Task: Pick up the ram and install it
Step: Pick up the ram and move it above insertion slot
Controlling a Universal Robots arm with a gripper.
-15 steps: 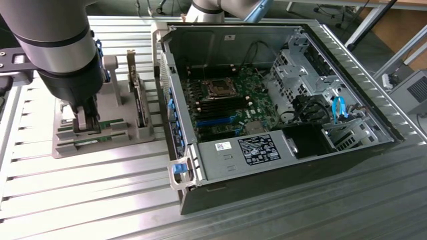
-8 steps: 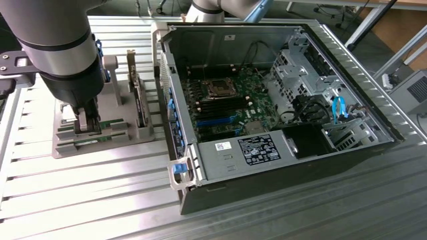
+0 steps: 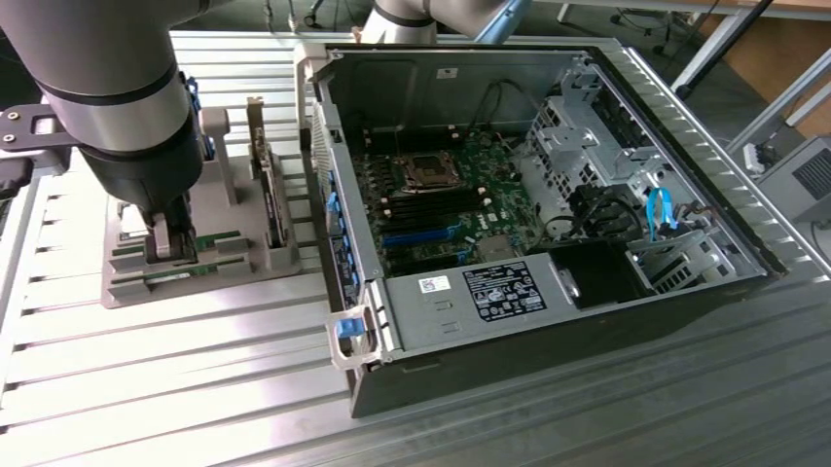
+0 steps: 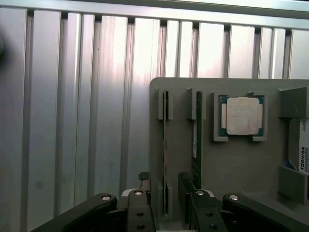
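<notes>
Open computer case (image 3: 429, 83) beside grey fixture (image 4: 231, 169) with silver processor chip (image 4: 243, 116)

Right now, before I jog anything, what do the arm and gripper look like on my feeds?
The arm is a thick cylinder, dark grey with a lighter silver-grey band and black rings at the joint. A black bracket with screws juts from its side. The gripper is black, with angled linkage bars, round silver pins and flat black fingers.

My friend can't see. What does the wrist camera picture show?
The open claw straddles one ram stick standing on edge in a grey holder. A second ram stick and a square silver chip sit in the same holder, on a ribbed metal table.
</notes>
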